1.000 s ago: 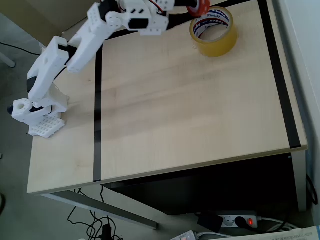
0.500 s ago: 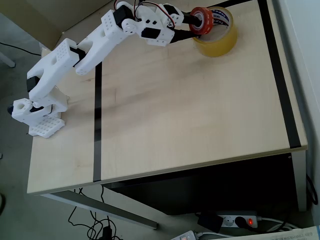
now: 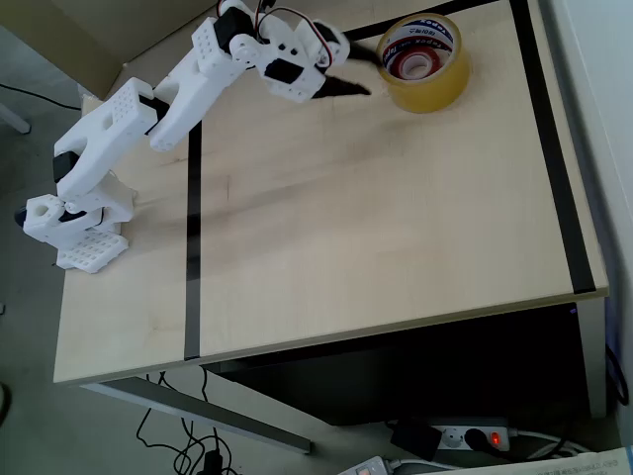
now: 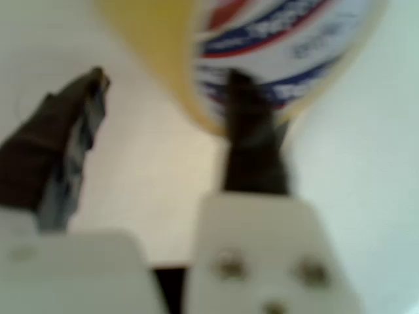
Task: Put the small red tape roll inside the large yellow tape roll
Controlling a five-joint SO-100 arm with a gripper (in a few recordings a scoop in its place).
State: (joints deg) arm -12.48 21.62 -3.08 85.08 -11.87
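Red shows inside the white printed core of the large yellow tape roll (image 3: 423, 61), a wide translucent yellowish-tan ring of packing tape lying flat near the far edge of the pale wooden counter (image 3: 376, 228) in the overhead view. That red patch is the small red tape roll (image 3: 413, 66), a bright ring sitting down in the bigger ring's hole, so by the look of things the placing is done.

The claw (image 3: 354, 71) hangs just beside the yellow roll on its left in the overhead view, its two dark fingers (image 4: 65, 150) spread apart with nothing between them. In the wrist view one finger crosses the lower edge of the yellow roll's printed core; whether it touches is too blurred to tell.

On handling, judged from appearance: the red roll is likely light and stiff, a cardboard core wound with tape, so it should take a firm pinch without deforming. Its smooth outer face may be slick. The surest hold would be across the ring wall, one finger inside the core and one outside. The yellow roll looks heavier and broad-based, probably steady if nudged lightly, though a snagging finger could drag it across the smooth wood.
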